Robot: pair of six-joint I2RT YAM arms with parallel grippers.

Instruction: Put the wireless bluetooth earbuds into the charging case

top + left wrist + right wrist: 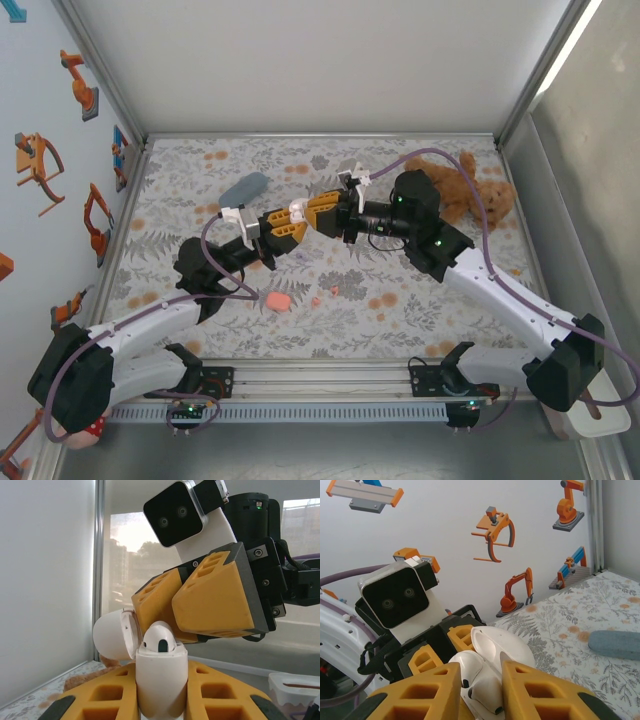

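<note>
A white charging case [160, 690] stands upright with my left gripper [161, 672] shut on it, its lid [112, 637] swung open to the left. A white earbud [159, 639] sits in the case with its top poking out. In the right wrist view, two white earbuds [472, 667] lie side by side in the case under the open lid [500, 645]. My right gripper [481, 680] hangs over them with its jaws a little apart, one yellow finger on each side. The two grippers meet above mid-table [300, 215]. Two tiny salmon-pink earbuds [316, 300] lie loose on the cloth.
A salmon-pink case [277, 300] lies near the front of the flowered cloth. A blue-grey case [245, 186] sits at the back left, and a brown teddy bear [465, 190] at the back right. Walls close in the table on three sides.
</note>
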